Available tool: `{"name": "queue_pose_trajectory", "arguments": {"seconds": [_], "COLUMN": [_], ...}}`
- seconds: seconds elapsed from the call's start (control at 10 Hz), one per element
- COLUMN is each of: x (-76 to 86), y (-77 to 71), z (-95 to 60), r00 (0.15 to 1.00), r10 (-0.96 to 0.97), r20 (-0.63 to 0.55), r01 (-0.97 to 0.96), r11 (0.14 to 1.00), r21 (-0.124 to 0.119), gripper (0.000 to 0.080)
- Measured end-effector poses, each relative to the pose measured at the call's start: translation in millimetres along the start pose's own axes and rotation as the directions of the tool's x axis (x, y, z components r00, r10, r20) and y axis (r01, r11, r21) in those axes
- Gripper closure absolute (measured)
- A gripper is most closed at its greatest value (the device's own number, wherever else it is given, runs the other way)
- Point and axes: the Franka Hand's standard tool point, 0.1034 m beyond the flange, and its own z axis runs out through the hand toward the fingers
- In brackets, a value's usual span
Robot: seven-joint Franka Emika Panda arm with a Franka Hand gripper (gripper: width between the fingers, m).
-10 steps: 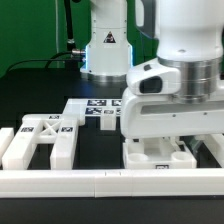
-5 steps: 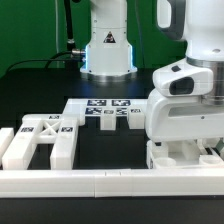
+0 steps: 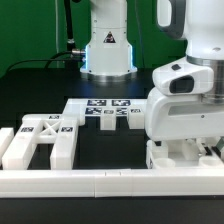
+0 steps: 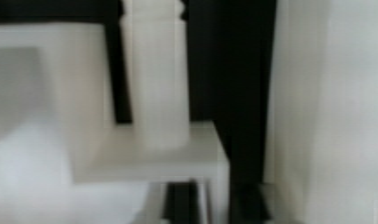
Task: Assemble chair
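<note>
- The chair's flat frame (image 3: 40, 140) lay at the exterior view's left, just behind the border rail (image 3: 100, 181).
- A blocky chair part (image 3: 178, 157) sat at that view's right.
- The gripper (image 3: 186, 138) hung right over it, jaws closed; any hold was hidden.

Chair parts (image 3: 20, 145) look plastic (matt, smooth white).

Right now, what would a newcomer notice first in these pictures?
The bulky white arm fills the exterior view's right, low over a white chair part. At that view's left lies a tagged white frame on the black table, with the marker board at centre.
</note>
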Motion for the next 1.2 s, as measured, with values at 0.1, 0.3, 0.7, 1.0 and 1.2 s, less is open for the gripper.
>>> {"name": "queue_pose_trajectory", "arguments": {"seconds": [0.1, 0.3, 0.7, 1.0, 1.2], "x": [3.3, 8.8, -24.2, -25.5, -39.0], "y": [-0.1, -0.5, 33.4, 32.7, 51.5], "z": [-10.1, -33.3, -73.4, -71.1, -55.1], "r00": [1.000, 0.999, 0.999, 0.999, 0.999], "r10": [0.001, -0.006, -0.035, -0.035, 0.006], "r20": [-0.011, -0.031, -0.037, -0.033, -0.051], "r01": [-0.001, 0.006, 0.035, 0.035, -0.006], "r11": [1.000, 1.000, 0.999, 0.999, 1.000], "r21": [0.001, 0.006, -0.001, -0.001, 0.001], "gripper": [0.0529, 0.0394, 0.0152, 0.0150, 0.0150]}}
